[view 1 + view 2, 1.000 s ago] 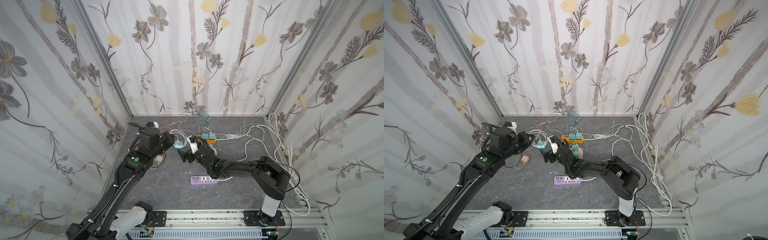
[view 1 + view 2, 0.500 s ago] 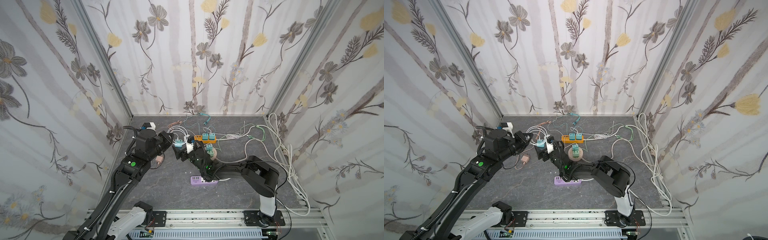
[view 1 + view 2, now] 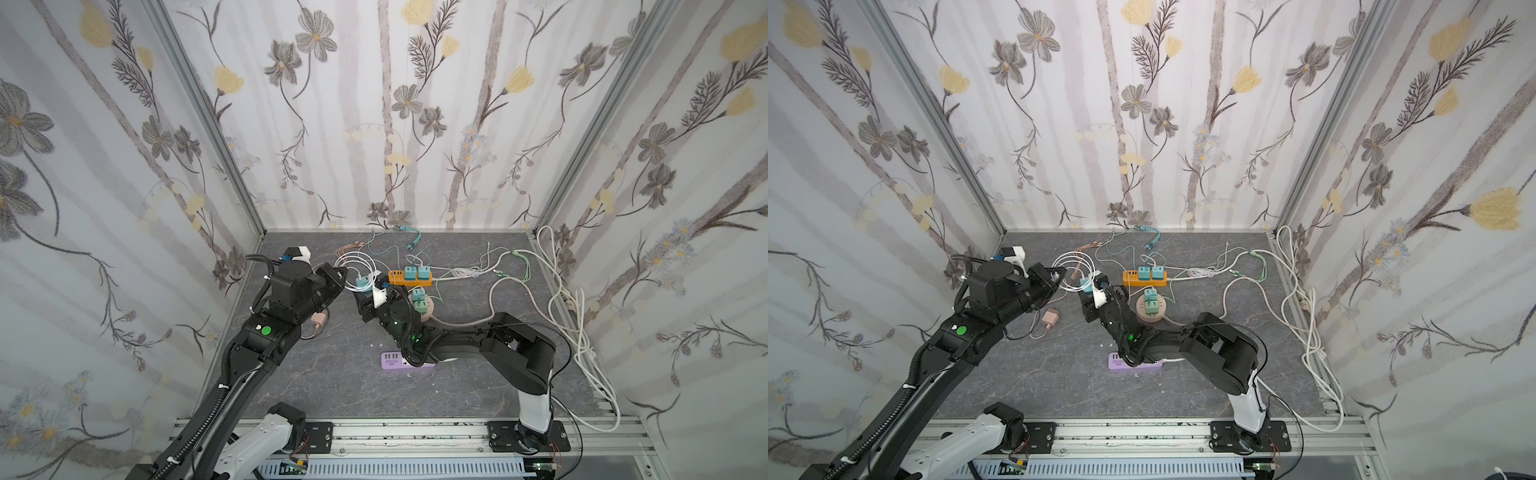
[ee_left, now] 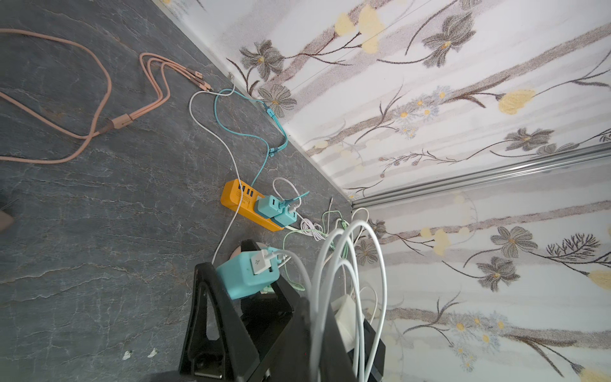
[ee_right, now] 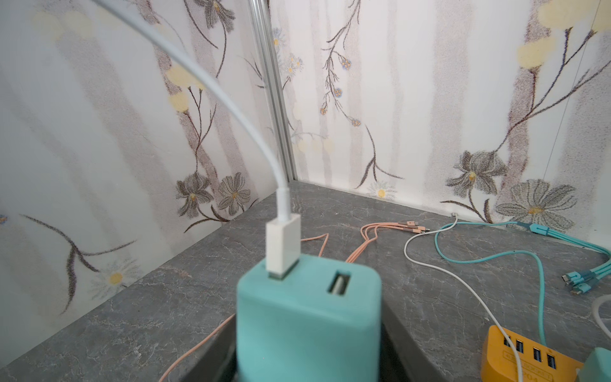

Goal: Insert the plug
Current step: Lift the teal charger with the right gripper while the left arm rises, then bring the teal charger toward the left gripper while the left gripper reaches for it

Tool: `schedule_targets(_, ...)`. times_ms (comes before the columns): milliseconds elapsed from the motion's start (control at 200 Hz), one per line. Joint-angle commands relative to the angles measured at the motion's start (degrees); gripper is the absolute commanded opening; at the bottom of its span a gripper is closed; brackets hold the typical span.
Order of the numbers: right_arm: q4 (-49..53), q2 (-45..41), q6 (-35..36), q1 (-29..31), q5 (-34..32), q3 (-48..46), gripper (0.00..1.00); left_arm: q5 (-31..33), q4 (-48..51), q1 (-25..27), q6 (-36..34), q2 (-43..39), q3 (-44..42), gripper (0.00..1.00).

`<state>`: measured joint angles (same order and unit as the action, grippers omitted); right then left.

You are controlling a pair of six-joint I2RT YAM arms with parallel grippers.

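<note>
Two black robot arms are meeting near the back left of a grey stone-patterned table (image 3: 332,374), walled in by flowered paper. The right gripper (image 3: 365,293) is gripping a teal charger (image 5: 307,324). Its dark fingers (image 4: 211,297) are pressing against both sides of the block and holding it clear of the table, near one end of an orange power strip (image 3: 409,277).

A white USB plug (image 5: 283,244) is already sitting in one of the charger's two ports, and the port beside it is empty. The white cable (image 5: 231,103) is arching up from that plug towards the left gripper (image 3: 338,276). That gripper is clenched tight. Cable loops are hiding its tips, so it is probably pinching the cable, though this is not certain.

The cable end looks done. What is left, by my judgement, is seating the charger itself in a socket. A purple power strip (image 3: 395,360) is lying nearer the front, partly under the right arm, with nothing visibly plugged in. The orange strip is carrying two teal chargers already.
</note>
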<state>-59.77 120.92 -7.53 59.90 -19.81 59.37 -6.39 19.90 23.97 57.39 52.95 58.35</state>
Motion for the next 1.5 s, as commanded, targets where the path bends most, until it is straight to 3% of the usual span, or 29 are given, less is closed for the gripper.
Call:
schedule_targets(0, -3.3, -1.1, 3.9, 0.1, 2.2, -1.2, 0.41, 0.2, -2.1, 0.0, -0.2, -1.0, -1.1, 0.00)
schedule_targets(75, -3.6, -2.4, 7.4, 0.1, 3.4, -3.0, 0.36, -1.0, -1.1, -0.1, -2.6, -1.4, -1.6, 0.00)
schedule_targets(170, -3.1, -5.1, 11.0, -0.4, 5.3, -6.3, 0.32, -4.3, 0.6, -0.8, -7.5, -1.5, -2.2, 0.09)
schedule_targets(425, 6.2, -16.3, 16.4, -3.2, 12.0, -16.5, 0.30, -10.1, 6.5, -2.1, -21.2, -1.5, -5.2, 0.15)
schedule_targets(550, 11.9, -20.6, 20.1, -4.1, 13.1, -18.5, 0.29, -7.1, 7.9, -3.1, -24.4, -2.8, -7.1, 0.28)
schedule_targets(640, 16.2, -23.0, 23.1, -4.5, 14.3, -18.9, 0.29, -4.0, 10.9, -3.9, -26.2, -2.1, -6.9, 0.32)
schedule_targets(740, 21.0, -24.9, 27.4, -4.5, 15.8, -18.5, 0.29, -2.7, 14.8, -4.1, -30.8, -0.6, -5.2, 0.48)
schedule_targets(824, 23.6, -26.0, 30.8, -4.5, 16.8, -18.1, 0.30, -0.6, 17.1, -4.2, -33.9, -0.2, -3.4, 0.56)
schedule_targets(979, 27.5, -26.8, 35.4, -4.5, 18.5, -16.8, 0.30, 11.8, 23.6, -4.2, -35.6, 0.7, 0.5, 0.74)
schedule_targets(1054, 28.8, -26.9, 36.5, -4.5, 19.1, -16.1, 0.30, 3.8, 21.1, -4.2, -38.3, -0.1, 0.8, 0.76)
schedule_targets(1164, 29.3, -27.5, 37.4, -4.5, 20.6, -15.4, 0.30, -19.4, 11.8, -4.2, -40.0, -0.6, -1.6, 0.80)
schedule_targets(1224, 29.3, -27.8, 37.8, -4.4, 21.5, -15.1, 0.30, -27.1, 8.7, -4.2, -39.6, 0.5, -2.2, 0.81)
schedule_targets(1494, 28.7, -30.8, 38.0, -3.6, 23.9, -15.0, 0.31, -33.7, 9.9, -4.1, -43.7, 5.1, -2.3, 0.81)
